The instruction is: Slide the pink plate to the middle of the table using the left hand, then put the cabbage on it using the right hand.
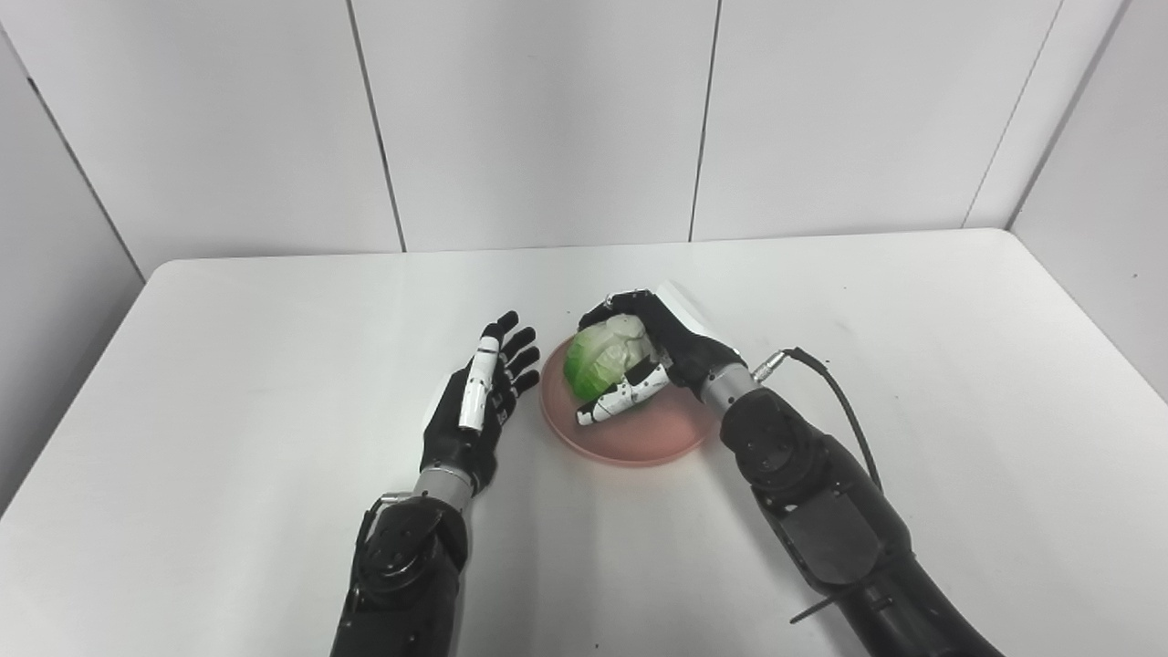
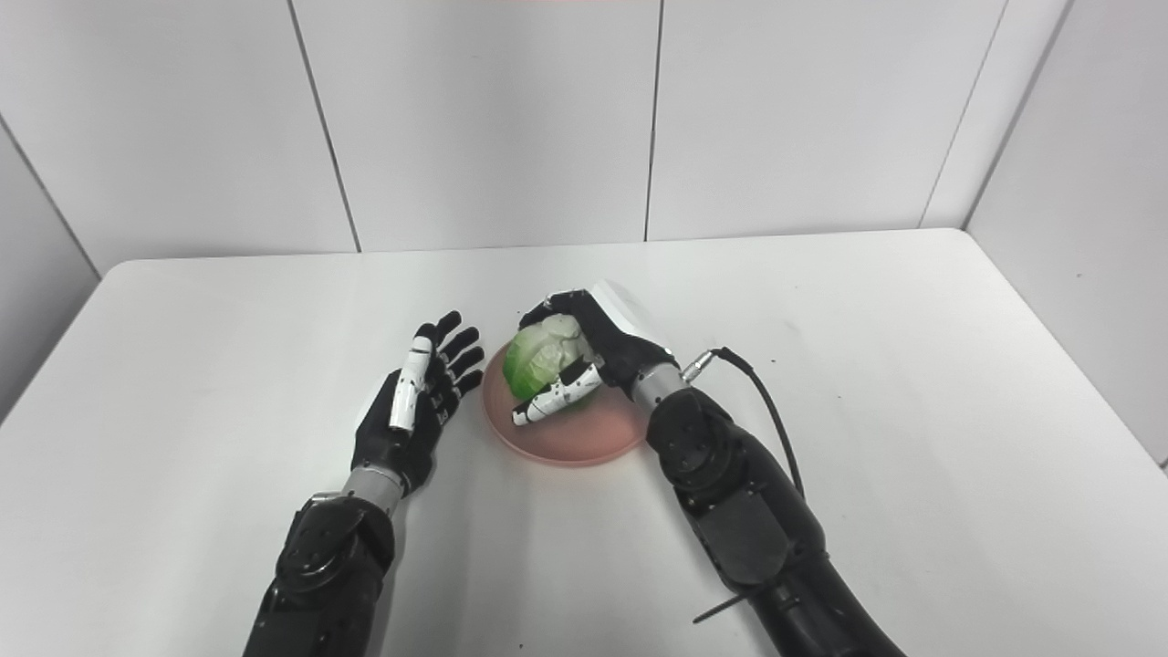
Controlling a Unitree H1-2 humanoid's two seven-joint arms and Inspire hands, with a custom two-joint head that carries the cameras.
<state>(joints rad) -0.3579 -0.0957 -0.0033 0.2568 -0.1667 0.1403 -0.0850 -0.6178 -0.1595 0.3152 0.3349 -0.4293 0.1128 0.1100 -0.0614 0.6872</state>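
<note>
Both my forearms enter from the bottom edge, nearest the lens, over the white table [image 1: 274,365] that fills the lower half of the frame. Just below centre sits the pink plate [image 1: 639,438], already near the middle of the tabletop. My right hand [image 1: 652,351] is over the plate's upper part, fingers and thumb wrapped around the cabbage [image 1: 598,360]. The cabbage is low over the plate, but I cannot tell whether it rests on it yet. My left hand [image 1: 479,401] is just left of the plate's rim, fingers straight and spread, holding nothing; I cannot tell if the fingertips touch the rim.

Risk as I judge it: the cabbage is round, so if I let go before it bears on the plate, or drag a finger on the way out, it could roll off toward my left hand. The thumb under its lower side could also catch and nudge the plate.

Room is generous: bare table lies all round, and every edge is well apart from the plate, so the right hand can lift out toward the lower right.
</note>
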